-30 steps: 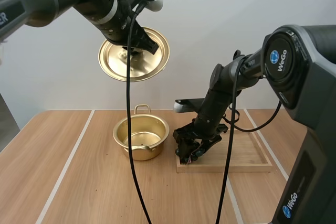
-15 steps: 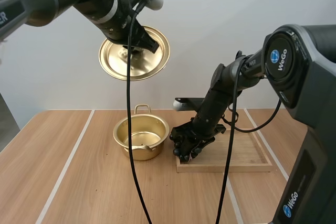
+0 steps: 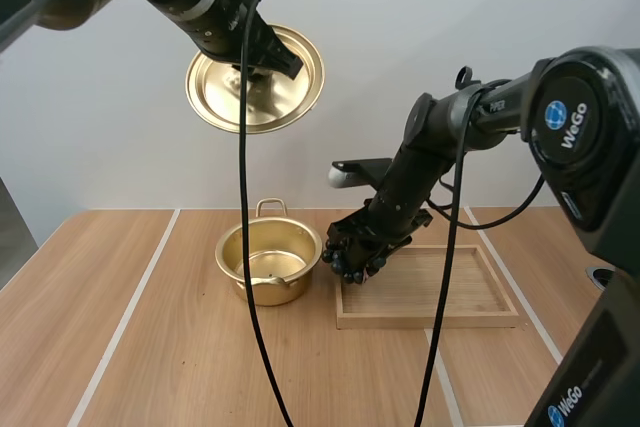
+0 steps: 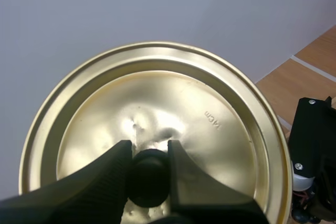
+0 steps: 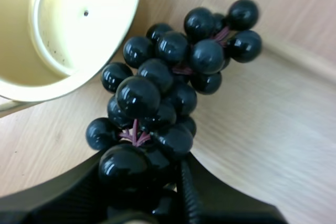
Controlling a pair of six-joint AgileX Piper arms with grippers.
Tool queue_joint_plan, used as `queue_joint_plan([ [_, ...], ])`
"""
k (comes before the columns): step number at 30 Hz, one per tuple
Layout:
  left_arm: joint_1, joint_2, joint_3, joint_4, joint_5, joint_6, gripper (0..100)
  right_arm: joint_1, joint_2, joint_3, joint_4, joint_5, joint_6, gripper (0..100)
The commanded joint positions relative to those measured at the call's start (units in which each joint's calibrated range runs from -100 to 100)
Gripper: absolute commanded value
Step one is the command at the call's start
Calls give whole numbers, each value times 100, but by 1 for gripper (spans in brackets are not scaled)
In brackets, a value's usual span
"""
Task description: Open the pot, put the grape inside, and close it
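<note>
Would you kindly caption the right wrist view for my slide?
Right gripper holds the grape bunch beside the open pot.

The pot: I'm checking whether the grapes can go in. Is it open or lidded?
Open. The left gripper holds its lid high above the table, and the pot shows its bare inside.

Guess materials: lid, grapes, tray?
Lid: thin metal, apparently, gold-toned and shiny, with small dents near the centre. Grapes: probably plastic; glossy black, very uniform balls. Tray: pale wood, matt, grain lines visible.
</note>
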Motion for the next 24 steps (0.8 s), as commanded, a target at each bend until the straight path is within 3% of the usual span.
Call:
queue_joint_plan([
  [1,-3,-64,-190,-110,47,-62,0,10,-341,-166,-233,80,74,0],
  [16,-3,-86,-499,-110,101,-62,0,10,-1106,-1204,-332,849,133,0],
  [24,-3,-384,-803,-185,-4,-62,0,10,-1131,-1571,267,1250,-151,0],
])
